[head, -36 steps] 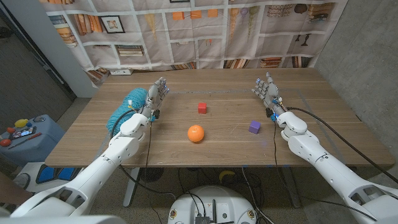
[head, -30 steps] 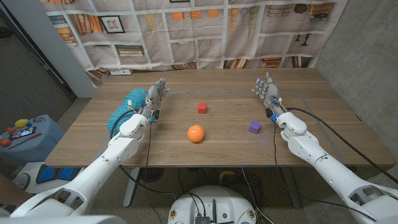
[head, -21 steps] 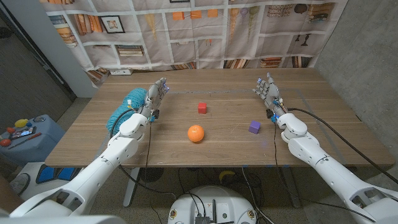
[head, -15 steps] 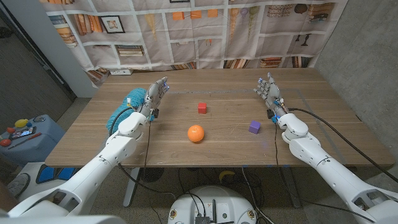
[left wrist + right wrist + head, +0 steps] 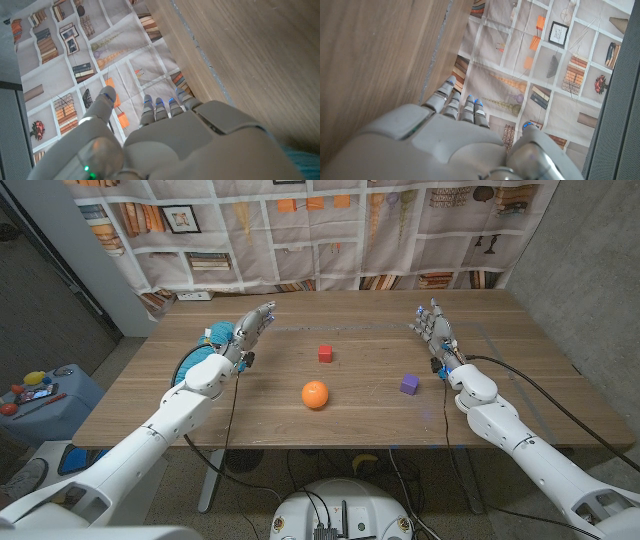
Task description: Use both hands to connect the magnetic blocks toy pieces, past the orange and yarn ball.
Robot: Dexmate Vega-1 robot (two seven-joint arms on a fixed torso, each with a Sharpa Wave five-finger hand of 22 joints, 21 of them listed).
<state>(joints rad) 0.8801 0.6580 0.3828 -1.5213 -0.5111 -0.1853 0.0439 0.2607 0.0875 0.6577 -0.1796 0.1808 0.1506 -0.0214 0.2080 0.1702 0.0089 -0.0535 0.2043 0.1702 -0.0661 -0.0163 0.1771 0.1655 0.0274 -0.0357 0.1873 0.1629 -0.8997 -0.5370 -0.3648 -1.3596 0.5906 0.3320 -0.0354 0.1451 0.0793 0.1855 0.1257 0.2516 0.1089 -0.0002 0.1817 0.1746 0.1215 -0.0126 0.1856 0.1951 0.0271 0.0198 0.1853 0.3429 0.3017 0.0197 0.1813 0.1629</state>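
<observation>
Hands [image 5: 252, 330] [image 5: 434, 330] empty, blocks [image 5: 325, 353] [image 5: 409, 384] apart.

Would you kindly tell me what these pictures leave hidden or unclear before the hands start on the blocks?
- Yarn ball: head view, mostly covered by the left hand and forearm.
- Red block and purple block: head view, too small to show any magnets.
- Orange: its far side is hidden.

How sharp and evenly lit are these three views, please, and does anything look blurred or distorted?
Head view: even, soft light, faint shadows under the orange, red block and purple block; the table edges bow slightly. Left wrist view: left hand close and soft, the backdrop sharper. Right wrist view: right hand likewise blurred, wood grain smeared.
</observation>
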